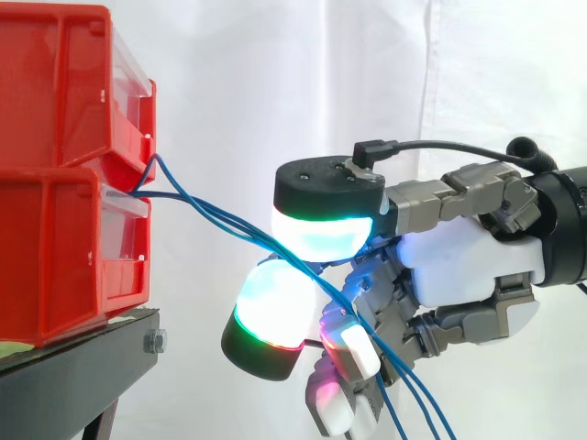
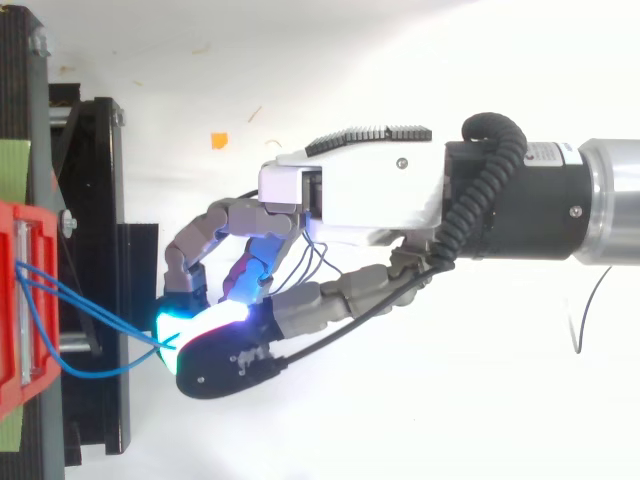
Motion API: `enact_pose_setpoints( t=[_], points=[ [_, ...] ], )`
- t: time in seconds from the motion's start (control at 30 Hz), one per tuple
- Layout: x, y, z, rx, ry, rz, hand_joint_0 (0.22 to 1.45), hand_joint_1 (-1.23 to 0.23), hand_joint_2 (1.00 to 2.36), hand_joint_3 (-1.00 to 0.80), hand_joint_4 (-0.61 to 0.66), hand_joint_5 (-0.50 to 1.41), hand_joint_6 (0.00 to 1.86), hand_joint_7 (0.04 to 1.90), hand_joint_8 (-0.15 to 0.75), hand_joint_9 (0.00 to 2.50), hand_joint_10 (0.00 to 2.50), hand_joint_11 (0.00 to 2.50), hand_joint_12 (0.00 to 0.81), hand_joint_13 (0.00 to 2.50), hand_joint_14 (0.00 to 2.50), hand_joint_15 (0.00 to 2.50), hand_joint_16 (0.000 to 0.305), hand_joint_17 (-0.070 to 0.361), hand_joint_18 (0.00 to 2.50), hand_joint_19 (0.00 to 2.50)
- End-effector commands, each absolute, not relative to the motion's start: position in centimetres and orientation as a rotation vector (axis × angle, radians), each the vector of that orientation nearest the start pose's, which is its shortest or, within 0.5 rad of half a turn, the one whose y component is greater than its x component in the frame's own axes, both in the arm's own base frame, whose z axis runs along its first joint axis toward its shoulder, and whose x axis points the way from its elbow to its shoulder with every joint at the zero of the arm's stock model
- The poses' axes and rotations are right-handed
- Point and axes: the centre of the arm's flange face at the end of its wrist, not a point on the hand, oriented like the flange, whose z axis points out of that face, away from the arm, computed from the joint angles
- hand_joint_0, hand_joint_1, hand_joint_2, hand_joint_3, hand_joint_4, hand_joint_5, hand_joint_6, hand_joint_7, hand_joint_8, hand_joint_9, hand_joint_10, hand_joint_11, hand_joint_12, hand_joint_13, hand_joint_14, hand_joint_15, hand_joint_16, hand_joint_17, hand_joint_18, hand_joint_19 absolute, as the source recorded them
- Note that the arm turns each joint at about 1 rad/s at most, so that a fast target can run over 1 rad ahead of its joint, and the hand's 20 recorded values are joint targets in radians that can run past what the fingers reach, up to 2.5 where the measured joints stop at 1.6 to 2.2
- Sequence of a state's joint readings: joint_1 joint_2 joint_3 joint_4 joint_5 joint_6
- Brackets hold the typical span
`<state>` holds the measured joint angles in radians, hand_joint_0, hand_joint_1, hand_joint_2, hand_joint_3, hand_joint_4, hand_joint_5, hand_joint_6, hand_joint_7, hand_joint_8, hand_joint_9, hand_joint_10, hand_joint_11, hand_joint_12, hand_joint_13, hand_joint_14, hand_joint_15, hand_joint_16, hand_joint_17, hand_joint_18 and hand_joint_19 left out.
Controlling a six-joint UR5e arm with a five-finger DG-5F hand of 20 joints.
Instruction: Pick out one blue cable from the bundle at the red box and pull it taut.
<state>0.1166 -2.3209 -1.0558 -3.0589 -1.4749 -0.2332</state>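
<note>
Mid-frame, the hand [image 1: 459, 266] pinches the blue cables [image 1: 215, 215] between its pads [image 1: 321, 236], seemingly several, ready to draw them taut from the red bins [image 1: 55, 101] at left.

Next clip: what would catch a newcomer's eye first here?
The hand, right of centre in the side view, with its bright white-cyan pads closed on the blue cables. The cables slant up leftward to the stacked red bins on the black stand.
</note>
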Motion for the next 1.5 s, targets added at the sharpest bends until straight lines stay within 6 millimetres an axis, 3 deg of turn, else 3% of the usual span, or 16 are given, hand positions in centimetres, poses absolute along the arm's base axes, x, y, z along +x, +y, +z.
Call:
enact_pose_setpoints(
  t=[0.0, 0.13, 0.3, 0.5, 0.97, 1.33, 1.47],
  points=[
    [76.8, -5.4, 27.4, 1.101, 1.446, 0.983, 0.59, -0.72, 1.01, -0.08, 0.14, -0.16, 0.88, 0.84, 0.282, 1.04, 0.02, 0.7, 0.371, 0.83, 0.02, 0.53, 0.058, 0.13, 0.63, 0.66],
    [76.9, -5.4, 27.6, 1.099, 1.442, 0.985, 0.59, -0.73, 1.02, -0.07, 0.12, -0.17, 0.91, 0.82, 0.279, 1.04, 0.02, 0.73, 0.369, 0.83, 0.02, 0.52, 0.056, 0.127, 0.63, 0.66],
    [76.8, -5.4, 27.6, 1.101, 1.442, 0.983, 0.62, -0.76, 1.02, -0.09, -0.03, -0.17, 0.94, 0.84, 0.248, 1.04, 0.03, 0.79, 0.337, 0.82, 0.02, 0.55, 0.05, 0.113, 0.6, 0.68],
    [76.5, -5.5, 27.4, 1.124, 1.468, 0.97, 0.66, -0.79, 1.02, -0.17, -0.07, -0.17, 0.96, 0.89, 0.236, 1.06, 0.03, 0.81, 0.331, 0.83, 0.02, 0.55, 0.049, 0.11, 0.62, 0.68],
    [76.1, -5.5, 27.8, 1.145, 1.507, 0.964, 0.72, -0.8, 1.0, -0.49, -0.1, -0.16, 0.97, 0.89, 0.221, 1.12, 0.03, 0.81, 0.324, 0.88, 0.02, 0.56, 0.049, 0.11, 0.69, 0.66],
    [75.5, -5.6, 29.1, 1.151, 1.516, 0.959, 0.72, -0.83, 1.0, -0.5, -0.12, -0.15, 0.96, 0.93, 0.207, 1.16, 0.03, 0.83, 0.323, 0.92, 0.02, 0.58, 0.048, 0.108, 0.74, 0.67],
    [75.3, -5.6, 29.2, 1.154, 1.521, 0.955, 0.66, -0.85, 1.0, -0.5, -0.03, -0.14, 0.96, 0.87, 0.208, 1.17, 0.03, 0.83, 0.325, 0.92, 0.02, 0.59, 0.048, 0.107, 0.74, 0.68]
  ],
)
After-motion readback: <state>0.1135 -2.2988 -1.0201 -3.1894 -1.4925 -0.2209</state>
